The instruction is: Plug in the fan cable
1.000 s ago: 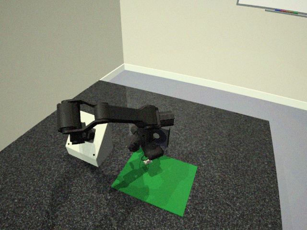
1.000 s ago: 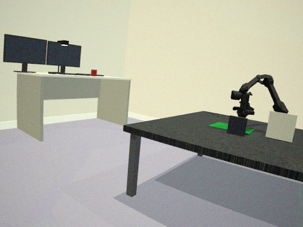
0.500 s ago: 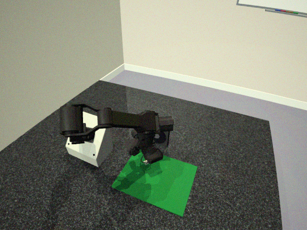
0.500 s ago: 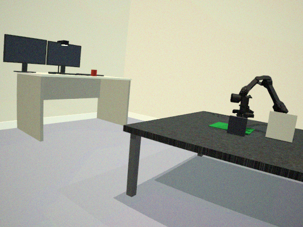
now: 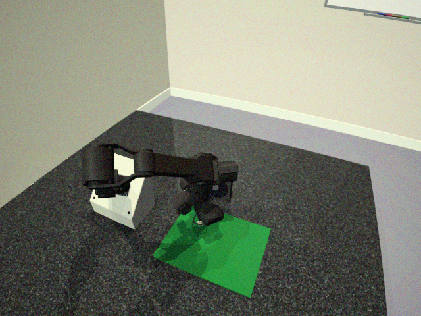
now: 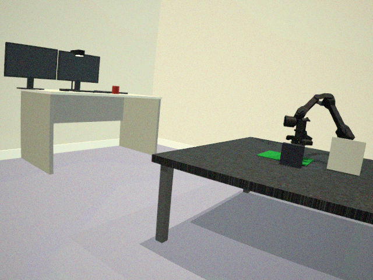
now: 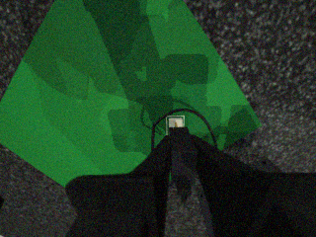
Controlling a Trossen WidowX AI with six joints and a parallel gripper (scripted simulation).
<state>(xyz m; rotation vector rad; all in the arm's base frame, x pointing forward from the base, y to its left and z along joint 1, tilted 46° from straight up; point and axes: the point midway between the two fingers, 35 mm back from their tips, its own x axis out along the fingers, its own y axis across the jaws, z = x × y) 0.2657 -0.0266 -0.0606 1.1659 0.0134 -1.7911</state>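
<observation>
My jaws clamped on the plug (image 7: 176, 122), dark plug at their tips, cable (image 7: 197, 117) looping behind, over green board (image 7: 74, 118).
</observation>
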